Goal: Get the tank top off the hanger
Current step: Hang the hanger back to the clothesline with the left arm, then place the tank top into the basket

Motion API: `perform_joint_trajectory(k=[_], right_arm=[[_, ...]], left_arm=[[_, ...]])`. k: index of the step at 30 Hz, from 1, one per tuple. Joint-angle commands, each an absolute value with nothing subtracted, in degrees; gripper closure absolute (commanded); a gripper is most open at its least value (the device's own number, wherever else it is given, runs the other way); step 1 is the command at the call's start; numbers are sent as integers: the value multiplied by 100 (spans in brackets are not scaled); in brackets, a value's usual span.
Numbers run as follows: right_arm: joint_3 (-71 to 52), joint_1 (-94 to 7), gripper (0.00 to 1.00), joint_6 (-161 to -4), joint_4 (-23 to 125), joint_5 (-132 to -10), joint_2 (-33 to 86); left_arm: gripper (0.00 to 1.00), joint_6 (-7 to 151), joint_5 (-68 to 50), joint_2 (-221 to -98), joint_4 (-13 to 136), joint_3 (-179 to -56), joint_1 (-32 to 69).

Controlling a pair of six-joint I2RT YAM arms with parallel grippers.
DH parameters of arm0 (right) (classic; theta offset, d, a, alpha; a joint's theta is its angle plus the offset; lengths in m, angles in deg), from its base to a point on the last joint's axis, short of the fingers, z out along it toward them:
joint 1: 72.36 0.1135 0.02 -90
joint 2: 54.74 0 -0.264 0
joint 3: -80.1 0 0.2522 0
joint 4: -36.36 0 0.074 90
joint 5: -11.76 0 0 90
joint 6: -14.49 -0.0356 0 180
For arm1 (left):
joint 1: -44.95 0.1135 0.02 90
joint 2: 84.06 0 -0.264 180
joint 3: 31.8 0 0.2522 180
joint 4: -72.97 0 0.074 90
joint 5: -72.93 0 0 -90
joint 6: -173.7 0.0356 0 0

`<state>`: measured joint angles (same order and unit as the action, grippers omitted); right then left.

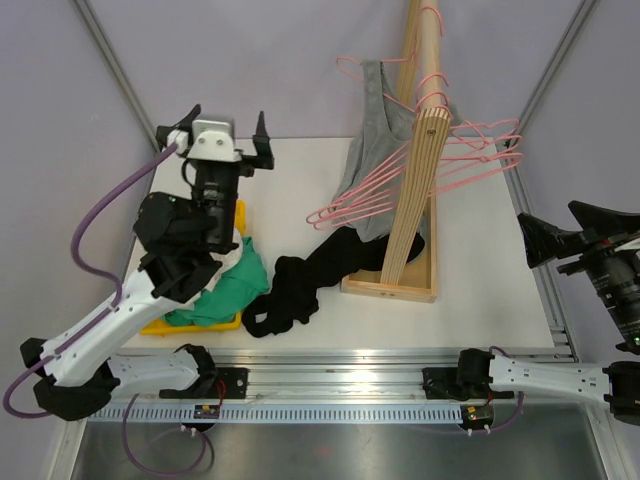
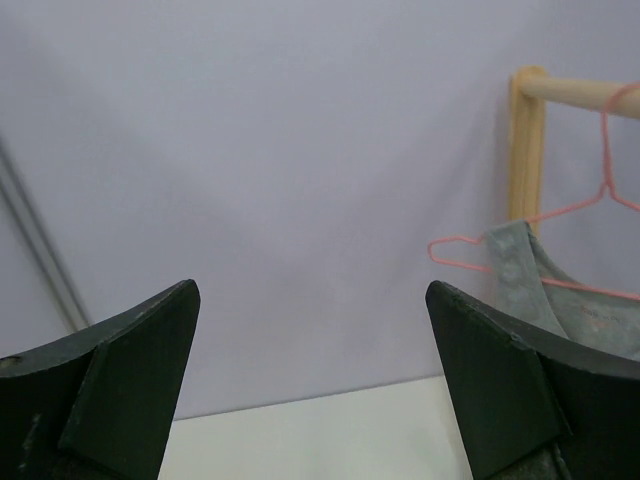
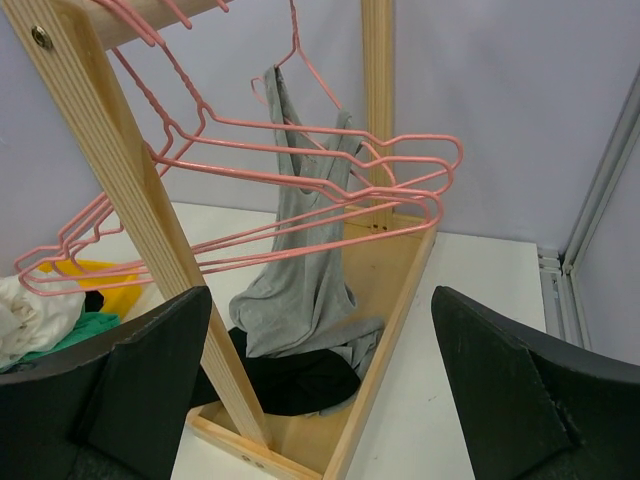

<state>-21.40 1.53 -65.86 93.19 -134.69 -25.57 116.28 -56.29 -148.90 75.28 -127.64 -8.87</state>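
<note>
Top external view: the grey tank top (image 1: 372, 150) is seen hung on a pink hanger (image 3: 296, 35) at the far end of the wooden rack (image 1: 412, 170), right of the middle of the desk (image 1: 480, 290).
Tank top: it appears to be carried by its straps on the hanger wire. Its lower part is bunched down into the rack's base, touching a black garment (image 1: 300, 285) that trails out onto the desk.
Other hangers: several bare pink hangers (image 1: 470, 150) are crowded on the same rail, nearer than the loaded one.
Left pincer (image 1: 228, 113): it is raised over the yellow bin (image 1: 240, 215) at the left, with its fingers spread fully apart and nothing held. It is pointed at the far wall, well apart from the tank top.
Right pincer (image 1: 546, 211): it is held off the right edge of the desk, spread wide and empty. It is aimed at the rack, and no cloth is touched.
Done: no part of the removal is judged complete.
Left: the approach, a grip on the cloth or hanger, and the freeing of the straps are all judged outstanding.
</note>
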Motion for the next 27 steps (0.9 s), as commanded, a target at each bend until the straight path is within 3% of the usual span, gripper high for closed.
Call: perform_joint_trajectory(k=[1, 6, 11, 27], right_arm=[[-2058, 173, 1, -6584, 9240, -13564, -2318], [-1900, 173, 1, -6724, 9266, -13546, -2354], [-1786, 182, 0, -6804, 9293, -13572, -2450], [-1540, 173, 1, -6725, 9074, -13721, -2608]], left_arm=[[1, 11314, -6602, -14357, 8610, -11932, -813], [1, 10106, -7069, -13927, 7866, -10991, -166], [1, 7871, -5523, -13767, 6344, -10219, 961], [1, 6244, -3967, -15287, 6772, -8786, 1032]])
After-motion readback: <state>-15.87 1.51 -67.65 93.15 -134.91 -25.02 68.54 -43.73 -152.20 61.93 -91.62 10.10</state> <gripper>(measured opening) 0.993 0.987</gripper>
